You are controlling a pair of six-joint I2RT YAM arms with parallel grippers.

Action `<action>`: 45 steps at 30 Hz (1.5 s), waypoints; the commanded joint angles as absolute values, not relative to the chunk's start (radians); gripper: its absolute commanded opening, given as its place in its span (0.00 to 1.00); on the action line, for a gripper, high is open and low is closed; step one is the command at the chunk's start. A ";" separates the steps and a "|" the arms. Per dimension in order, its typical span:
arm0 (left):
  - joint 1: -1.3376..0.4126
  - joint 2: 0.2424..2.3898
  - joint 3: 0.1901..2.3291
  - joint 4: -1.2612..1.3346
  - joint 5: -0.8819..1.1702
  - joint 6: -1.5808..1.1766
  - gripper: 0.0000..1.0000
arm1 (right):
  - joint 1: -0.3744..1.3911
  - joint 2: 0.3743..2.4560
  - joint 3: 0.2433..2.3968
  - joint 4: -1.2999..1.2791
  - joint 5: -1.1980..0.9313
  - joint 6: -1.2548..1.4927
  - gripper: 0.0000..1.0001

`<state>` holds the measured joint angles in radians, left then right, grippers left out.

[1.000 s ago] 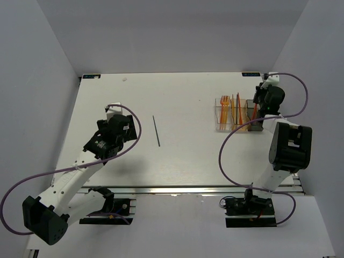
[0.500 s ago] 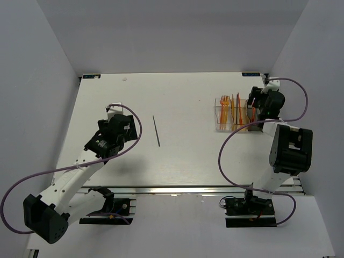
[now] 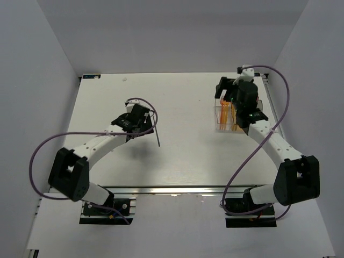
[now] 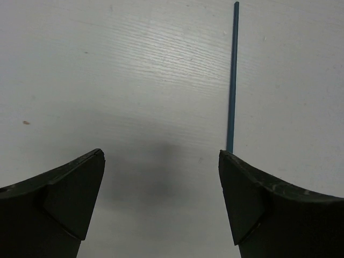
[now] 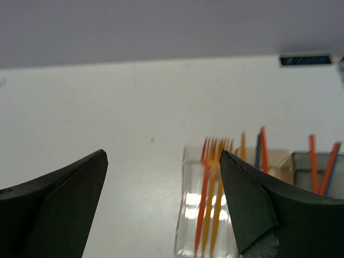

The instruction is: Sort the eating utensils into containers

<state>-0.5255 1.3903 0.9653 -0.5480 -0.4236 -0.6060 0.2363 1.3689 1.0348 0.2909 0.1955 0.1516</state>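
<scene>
A thin dark blue stick point(image 3: 158, 140) lies alone on the white table, left of centre. My left gripper point(image 3: 144, 122) hangs just left of it, open. In the left wrist view the stick point(image 4: 232, 80) runs away from the right finger, which hides its near end, and the open left gripper point(image 4: 160, 161) holds nothing. The containers point(image 3: 228, 117) stand in a row at the far right. Orange forks point(image 5: 212, 183) stand in the clear bin point(image 5: 189, 215); orange, red and blue pieces stand in the amber bin point(image 5: 277, 161) and grey bin point(image 5: 309, 164). My right gripper point(image 5: 161, 161) is open and empty, above the clear end.
Grey walls enclose the table on three sides. A black tag point(image 5: 305, 59) marks the far edge behind the bins. The purple cables point(image 3: 45, 142) loop beside each arm. A faint spot point(image 3: 124, 79) sits near the far left corner.
The left arm swung right and forward until its open gripper reached the stick. The right gripper opened, rose and shifted left from the grey bin's end to the clear bin's end.
</scene>
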 commanded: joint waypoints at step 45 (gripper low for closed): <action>-0.727 1.636 0.955 -0.309 -0.231 -0.706 0.00 | 0.376 1.190 0.674 0.107 -0.285 0.537 0.89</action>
<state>-0.6743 1.7634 1.0157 -0.3473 -0.2596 -0.7185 0.3752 1.1442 0.7174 -0.0010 -0.2089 0.4122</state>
